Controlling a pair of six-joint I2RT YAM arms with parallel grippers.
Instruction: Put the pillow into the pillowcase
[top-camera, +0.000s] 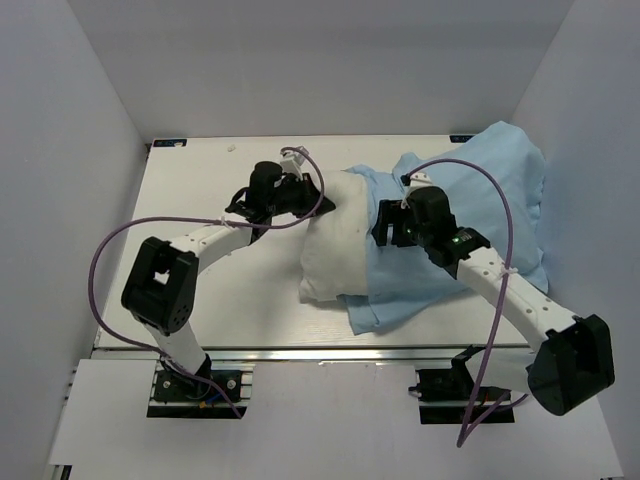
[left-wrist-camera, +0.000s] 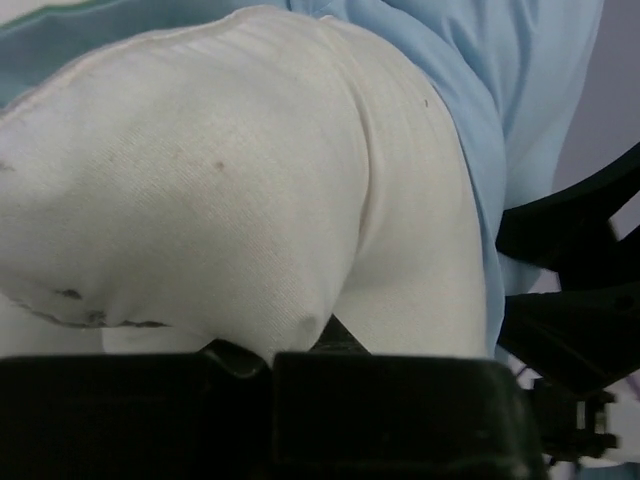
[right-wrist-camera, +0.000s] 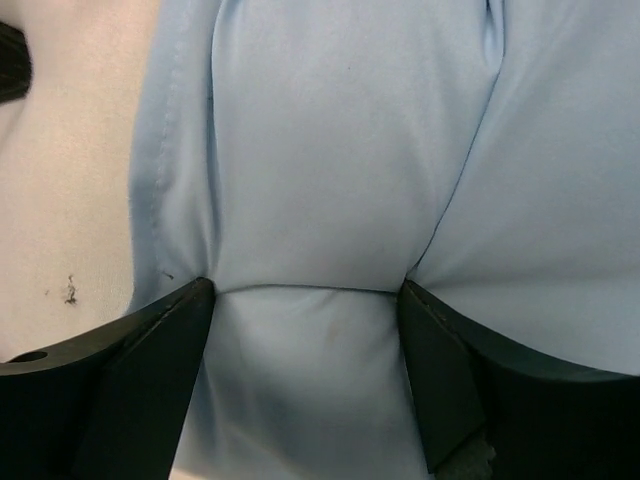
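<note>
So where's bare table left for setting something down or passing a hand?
Free: the table left of the pillow, around the left arm, and the near strip between pillow and front edge. Crowded: the right half, under pillowcase and right arm.

**ROBOTICS LAB: ENCLOSED TEST CELL**

Classed as a laboratory bench set-up for robot handling trials. Plain white tabletop, boxed in at the left, right and far sides by bare white wall panels. Aluminium extrusion rail along the near edge, with black base mounts bolted beside it. Two jointed black-and-white machines side by side: left arm, right arm. Purple cables looped loose along both. Viewed from a fixed camera overhead and from one camera at each wrist.
</note>
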